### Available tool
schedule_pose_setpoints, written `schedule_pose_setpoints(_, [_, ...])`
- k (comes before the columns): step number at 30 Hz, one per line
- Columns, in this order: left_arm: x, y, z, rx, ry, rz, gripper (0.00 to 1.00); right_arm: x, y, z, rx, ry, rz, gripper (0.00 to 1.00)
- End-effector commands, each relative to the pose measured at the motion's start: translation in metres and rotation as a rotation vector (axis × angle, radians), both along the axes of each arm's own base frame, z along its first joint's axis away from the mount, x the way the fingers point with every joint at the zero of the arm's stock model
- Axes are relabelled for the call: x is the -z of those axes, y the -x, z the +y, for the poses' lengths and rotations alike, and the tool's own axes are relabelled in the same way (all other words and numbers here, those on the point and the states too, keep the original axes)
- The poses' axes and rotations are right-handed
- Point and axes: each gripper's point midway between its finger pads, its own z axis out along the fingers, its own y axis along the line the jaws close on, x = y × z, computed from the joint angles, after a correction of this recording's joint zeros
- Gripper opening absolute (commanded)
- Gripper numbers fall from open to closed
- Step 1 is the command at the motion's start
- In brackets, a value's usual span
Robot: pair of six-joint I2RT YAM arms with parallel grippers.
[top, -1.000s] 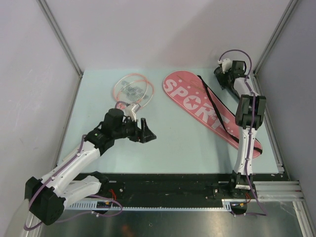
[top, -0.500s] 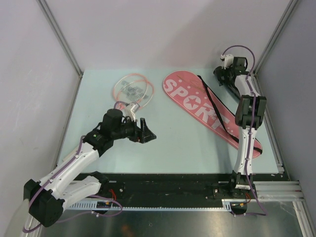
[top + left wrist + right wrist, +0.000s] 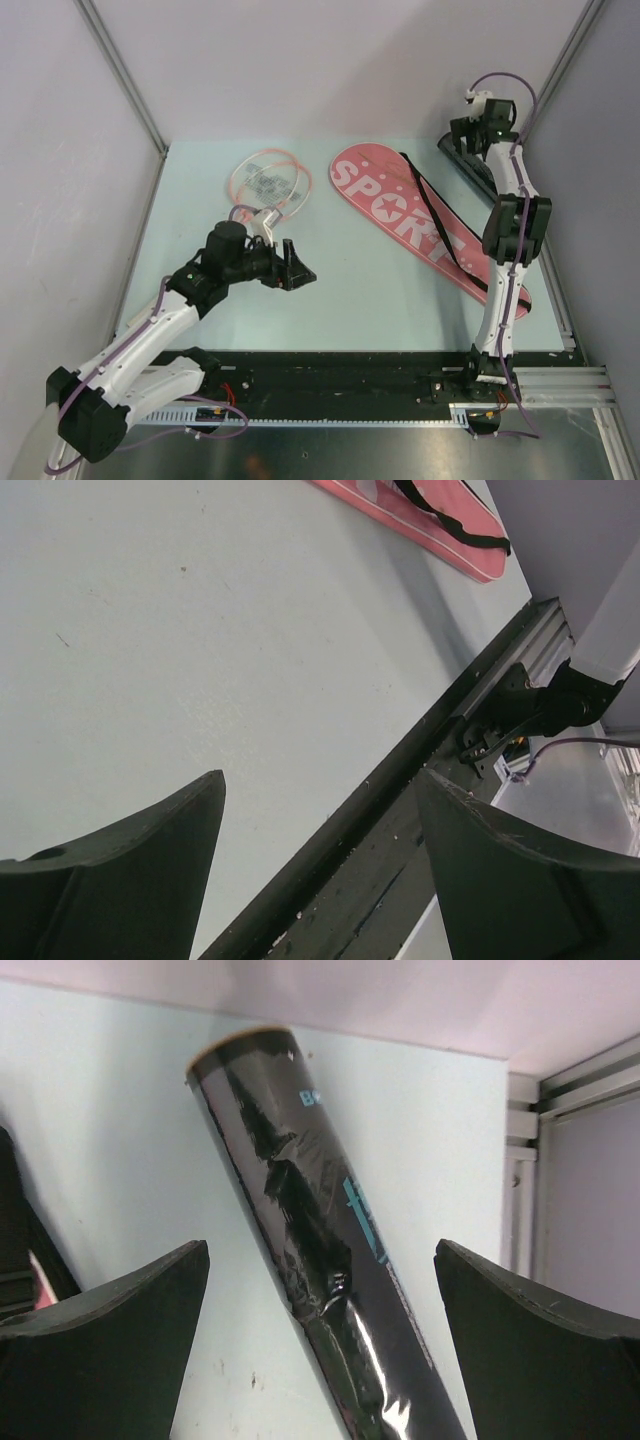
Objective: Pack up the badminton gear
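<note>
Black tube (image 3: 300,1210) | under right end effector (image 3: 318,1260), jaws spread; apparently untouched

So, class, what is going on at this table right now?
Two robot arms are packing up badminton gear. The right gripper hangs open over the black tube at the far right corner of the table, not gripping it. The left gripper is open too, holding nothing, above bare table near the racket. The racket and the pink cover lie flat, side by side, not yet packed.
</note>
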Motion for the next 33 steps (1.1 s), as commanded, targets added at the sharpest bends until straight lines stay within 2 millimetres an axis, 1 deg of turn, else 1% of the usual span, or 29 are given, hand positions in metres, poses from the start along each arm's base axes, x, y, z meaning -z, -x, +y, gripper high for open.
schedule_pose_setpoints(1, [-0.025, 0.002, -0.005, 0.024, 0.054, -0.063, 0.82, -0.071, 0.006, -0.018, 0.077, -0.032, -0.126, 1.00])
schedule_pose_setpoints(3, [-0.025, 0.001, -0.005, 0.023, 0.055, -0.065, 0.82, -0.072, 0.007, -0.018, 0.090, -0.083, -0.129, 1.00])
schedule_pose_setpoints(5, [-0.024, 0.001, -0.006, 0.027, 0.054, -0.061, 0.82, -0.075, 0.008, -0.015, 0.075, -0.109, -0.136, 1.00])
schedule_pose_setpoints(7, [-0.025, 0.001, -0.007, 0.031, 0.055, -0.060, 0.82, -0.076, 0.009, -0.007, 0.057, -0.150, -0.131, 1.00])
schedule_pose_setpoints(9, [-0.026, 0.001, -0.007, 0.031, 0.056, -0.061, 0.82, -0.071, 0.011, -0.002, 0.054, -0.194, -0.114, 1.00])
schedule_pose_setpoints(10, [-0.026, 0.000, -0.007, 0.030, 0.055, -0.060, 0.82, -0.067, 0.011, -0.002, 0.048, -0.209, -0.106, 1.00])
schedule_pose_setpoints(11, [-0.028, 0.001, -0.007, 0.032, 0.058, -0.066, 0.82, -0.065, 0.012, -0.012, 0.078, -0.214, -0.107, 1.00])
schedule_pose_setpoints(12, [-0.027, 0.001, -0.007, 0.032, 0.057, -0.065, 0.82, -0.057, 0.011, -0.020, 0.106, -0.221, -0.096, 1.00])
schedule_pose_setpoints(13, [-0.027, 0.001, -0.007, 0.034, 0.057, -0.066, 0.82, -0.052, 0.010, -0.027, 0.119, -0.227, -0.095, 1.00])
schedule_pose_setpoints(14, [-0.028, 0.002, -0.007, 0.039, 0.060, -0.069, 0.82, -0.049, 0.007, -0.038, 0.126, -0.220, -0.111, 0.99])
schedule_pose_setpoints(15, [-0.027, 0.002, -0.007, 0.040, 0.059, -0.066, 0.82, -0.045, 0.005, -0.042, 0.115, -0.209, -0.113, 0.99])
schedule_pose_setpoints(16, [-0.027, 0.003, -0.007, 0.043, 0.059, -0.066, 0.82, -0.026, 0.003, -0.043, 0.077, -0.190, -0.080, 0.98])
schedule_pose_setpoints(17, [-0.027, 0.002, -0.007, 0.043, 0.058, -0.069, 0.82, -0.017, 0.004, -0.044, 0.075, -0.195, -0.050, 0.98])
schedule_pose_setpoints(18, [-0.026, 0.002, -0.007, 0.043, 0.055, -0.065, 0.82, -0.024, -0.001, -0.050, 0.075, -0.197, -0.067, 0.98])
schedule_pose_setpoints(19, [-0.026, 0.002, -0.007, 0.044, 0.054, -0.065, 0.82, -0.010, -0.002, -0.047, 0.056, -0.225, -0.045, 0.97])
schedule_pose_setpoints(21, [-0.026, 0.001, -0.009, 0.047, 0.054, -0.064, 0.82, -0.004, -0.001, -0.046, 0.061, -0.272, -0.038, 0.97])
schedule_pose_setpoints(23, [-0.026, 0.000, -0.009, 0.049, 0.052, -0.064, 0.82, -0.009, -0.002, -0.037, 0.044, -0.291, -0.053, 0.96])
schedule_pose_setpoints(24, [-0.026, 0.000, -0.010, 0.050, 0.050, -0.061, 0.82, 0.000, 0.002, -0.030, 0.048, -0.284, -0.032, 0.97])
schedule_pose_setpoints(25, [-0.025, -0.001, -0.010, 0.048, 0.049, -0.060, 0.82, -0.018, 0.002, -0.024, 0.045, -0.260, -0.061, 0.97])
schedule_pose_setpoints(27, [-0.023, -0.001, -0.009, 0.042, 0.045, -0.056, 0.82, -0.019, 0.010, -0.018, 0.102, -0.188, -0.043, 0.98])
schedule_pose_setpoints(28, [-0.023, -0.001, -0.009, 0.038, 0.047, -0.050, 0.82, -0.026, 0.013, -0.017, 0.127, -0.171, -0.047, 0.98])
schedule_pose_setpoints(29, [-0.022, -0.001, -0.009, 0.036, 0.046, -0.048, 0.82, -0.049, 0.018, -0.016, 0.151, -0.159, -0.086, 0.99])
schedule_pose_setpoints(30, [-0.022, -0.001, -0.009, 0.035, 0.046, -0.047, 0.82, -0.044, 0.026, -0.017, 0.198, -0.132, -0.073, 1.00])
schedule_pose_setpoints(31, [-0.021, -0.001, -0.009, 0.034, 0.046, -0.042, 0.82, -0.049, 0.030, -0.017, 0.219, -0.132, -0.082, 0.99])
schedule_pose_setpoints(32, [-0.022, 0.000, -0.009, 0.037, 0.049, -0.045, 0.83, -0.068, 0.036, -0.016, 0.231, -0.134, -0.109, 1.00])
schedule_pose_setpoints(33, [-0.023, 0.000, -0.009, 0.036, 0.052, -0.047, 0.82, -0.071, 0.041, -0.016, 0.263, -0.125, -0.111, 1.00])
